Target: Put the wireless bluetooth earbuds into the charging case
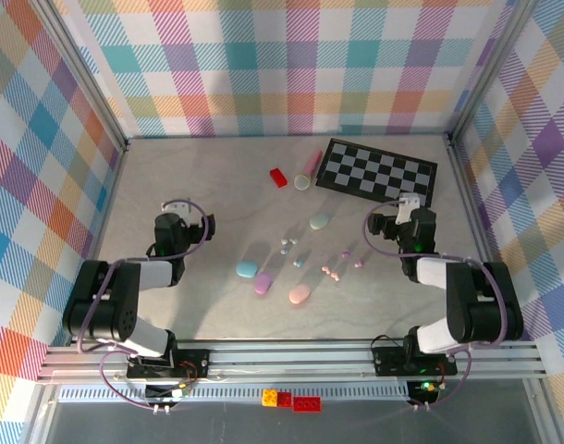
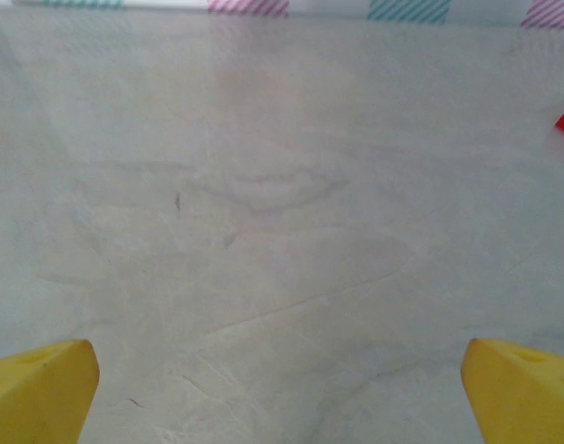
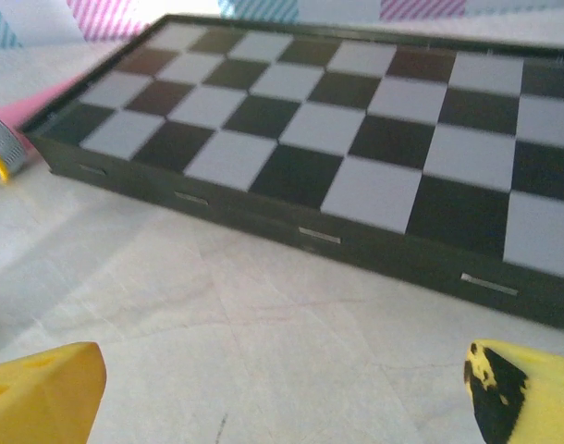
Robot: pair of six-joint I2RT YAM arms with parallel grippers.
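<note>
Lying scattered one o'clock from a pink case point(image 1: 300, 294) are tiny pastel earbuds point(image 1: 328, 271); left fingers point(image 2: 42, 388) and right fingers point(image 3: 42, 393) spread wide, empty.

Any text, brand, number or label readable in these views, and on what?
No readable text anywhere.
chessboard: plain squares only; the pale marks on its side edge are too blurred to read.
oval cases, earbuds, red brick: too small to show any print.
</note>
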